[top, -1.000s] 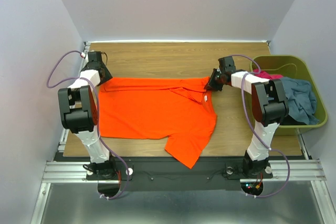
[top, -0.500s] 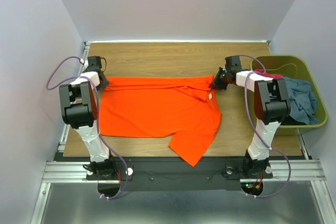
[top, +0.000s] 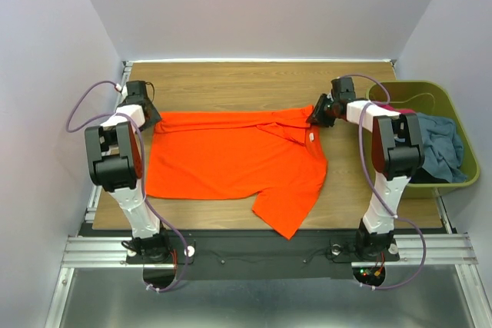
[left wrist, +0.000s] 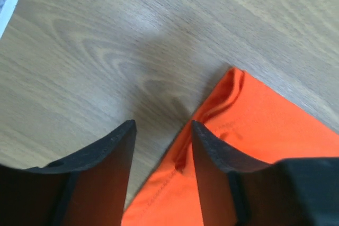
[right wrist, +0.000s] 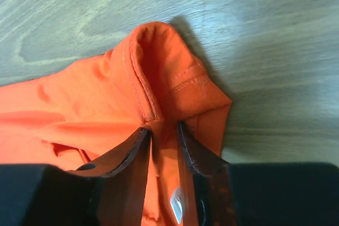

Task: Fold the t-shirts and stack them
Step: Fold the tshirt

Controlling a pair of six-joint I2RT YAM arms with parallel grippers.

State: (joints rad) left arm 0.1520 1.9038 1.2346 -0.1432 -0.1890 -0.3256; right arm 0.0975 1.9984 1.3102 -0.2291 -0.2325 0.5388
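Top external: one orange t-shirt (top: 231, 163) spread flat across the wooden table (top: 254, 82), small white neck label (top: 313, 135) showing, no text readable. One sleeve hangs toward the near table edge. Olive-green tub (top: 430, 97) at the right holds two more shirts: one blue-grey t-shirt (top: 438, 147) and one magenta-pink t-shirt (top: 396, 110), the pink mostly hidden. Left gripper (top: 147, 117) sits at the shirt's far-left corner, right gripper (top: 317, 115) at the collar end. Finger gaps too small to judge here.

Left wrist: two black fingers (left wrist: 214, 152) parted, shirt corner (left wrist: 233, 104) lying between and beyond them on the wood; one finger rests on the cloth edge, nothing pinched. Shirt cut off at frame right.

Right wrist: fingers (right wrist: 132, 154) nearly together, pinching a fold of orange collar (right wrist: 159, 72). White label corner (right wrist: 176, 203) visible between the fingers, writing unreadable.
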